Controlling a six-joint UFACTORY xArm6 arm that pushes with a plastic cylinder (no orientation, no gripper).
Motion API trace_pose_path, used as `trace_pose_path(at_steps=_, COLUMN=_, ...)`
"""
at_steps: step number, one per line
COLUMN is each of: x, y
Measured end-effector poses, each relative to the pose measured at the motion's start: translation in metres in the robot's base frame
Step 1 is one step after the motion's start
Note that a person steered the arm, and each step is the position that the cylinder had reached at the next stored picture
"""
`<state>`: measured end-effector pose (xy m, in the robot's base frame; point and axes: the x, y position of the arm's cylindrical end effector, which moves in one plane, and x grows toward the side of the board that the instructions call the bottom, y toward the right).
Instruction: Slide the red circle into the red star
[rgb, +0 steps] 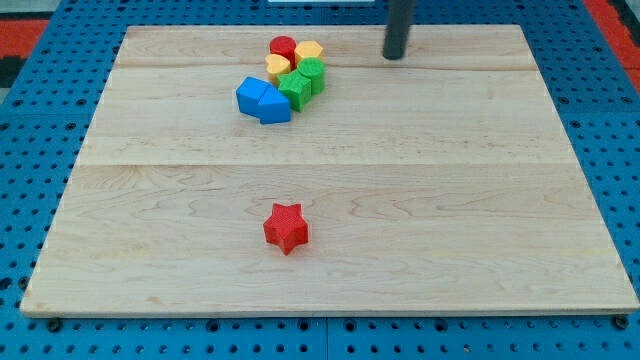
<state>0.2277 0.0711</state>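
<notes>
Wooden desk (480, 250) holds a bunch of blocks near its top edge, a bit left of the middle. At the top of the bunch sits the red circle (283, 47), touching a yellow block (308, 51) on its right and another yellow block (279, 68) below. Two green blocks (303, 81) and two blue blocks (262, 99) crowd just under them. Alone in the lower middle, well apart from the bunch, lies the red star (286, 227). My tip (396, 56) stands near the top edge, right of the bunch, touching no block. No hand shows, only the rod.

Rod (399, 25) cut off at top
</notes>
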Motion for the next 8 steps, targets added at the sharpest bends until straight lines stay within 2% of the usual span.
trace_pose_path(at_steps=1, x=-0.033, y=-0.063)
trace_pose_path(at_steps=2, x=-0.009, y=-0.111)
trace_pose_path(at_steps=3, x=0.016, y=-0.079)
trace_pose_path(at_steps=4, x=0.026, y=-0.08)
trace_pose_path(at_steps=6, x=0.019, y=-0.237)
trace_pose_path(at_steps=7, x=-0.027, y=-0.236)
trace_pose_path(at_steps=8, x=0.01, y=-0.274)
